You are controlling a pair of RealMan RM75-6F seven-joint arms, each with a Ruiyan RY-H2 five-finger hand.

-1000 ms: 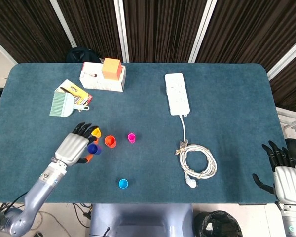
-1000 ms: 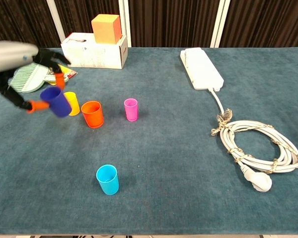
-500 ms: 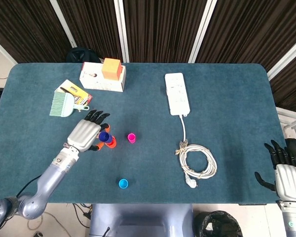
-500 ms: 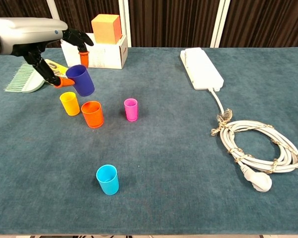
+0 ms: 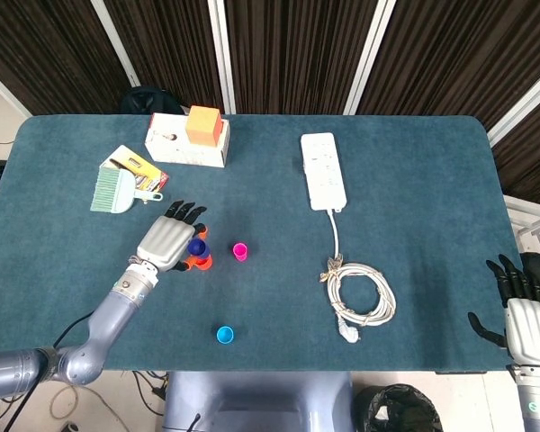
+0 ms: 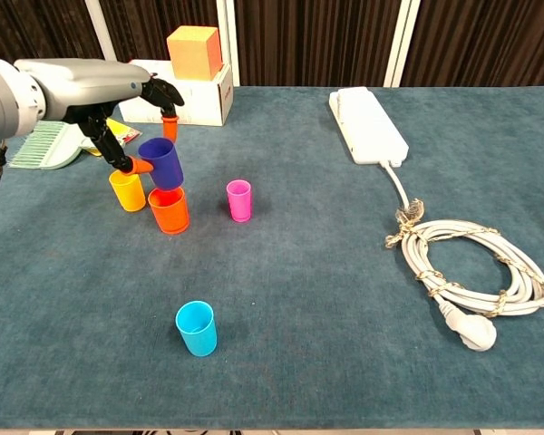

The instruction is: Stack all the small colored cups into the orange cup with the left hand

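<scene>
Left hand point(image 6: 118, 91), silver-backed with dark fingers, grips a small dark blue plastic cup point(image 6: 161, 163) between thumb and fingers. The blue cup hangs tilted directly above the small orange plastic cup point(image 6: 169, 208), its base just over the orange rim; contact cannot be told. The orange cup stands upright on the blue-green felt table point(image 6: 308, 299). A small yellow plastic cup point(image 6: 127, 190) stands just to its left, near but apart. A small pink plastic cup point(image 6: 239, 200) stands upright to the orange cup's right, apart from it. A small cyan plastic cup point(image 6: 197, 328) stands well in front of the orange cup, nearer the robot.

Behind the orange cup: a white cardboard box point(image 6: 177, 93) with an orange cube point(image 6: 195, 52) on top. Far right of it: a white power strip point(image 6: 367, 125) and its coiled white cable point(image 6: 467, 272).

Right hand point(image 5: 522, 317) sits at the table's near right corner, well away from the orange cup, fingers extended and apart, holding nothing.
</scene>
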